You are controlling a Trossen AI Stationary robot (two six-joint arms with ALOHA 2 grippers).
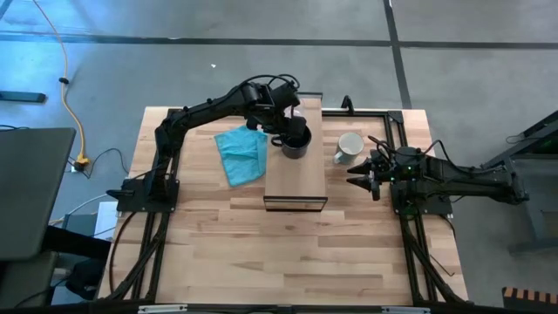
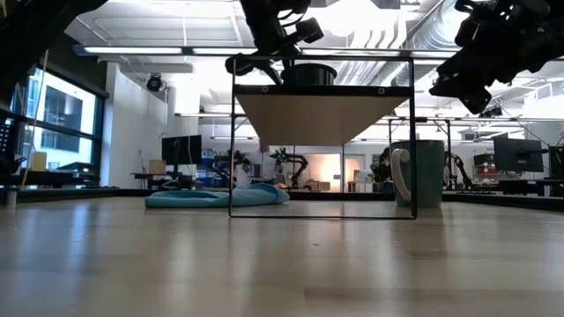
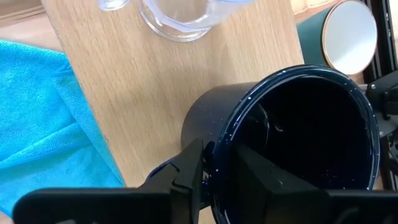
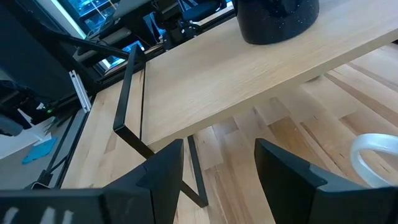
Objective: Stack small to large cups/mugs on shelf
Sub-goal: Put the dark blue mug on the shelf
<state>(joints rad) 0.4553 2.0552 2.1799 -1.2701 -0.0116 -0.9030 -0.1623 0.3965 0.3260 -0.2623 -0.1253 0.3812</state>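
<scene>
The black speckled mug point(image 3: 298, 137) stands on the light-wood shelf point(image 1: 295, 179) near its middle, with my left gripper point(image 3: 217, 152) shut on it. Beyond it on the shelf stands the small clear glass cup point(image 3: 177, 18), cut off by the left wrist view's edge. The third mug point(image 1: 349, 146), white inside and dark green outside, stands on the table right of the shelf. My right gripper point(image 1: 357, 174) hovers open near that mug, above the table, holding nothing. My left gripper pinches the black mug's rim point(image 3: 214, 171) on the side nearest the wrist, with one finger point(image 3: 267, 174) inside the mug and the other finger point(image 3: 186, 165) outside its wall. The fingers come steeply from above. The mug is upright, its bottom on the shelf top.
A teal cloth point(image 1: 241, 153) lies on the table against the shelf's left side. The shelf's near half point(image 1: 295, 187) is bare wood. Black frame rails point(image 1: 397, 131) run along the table's far right corner.
</scene>
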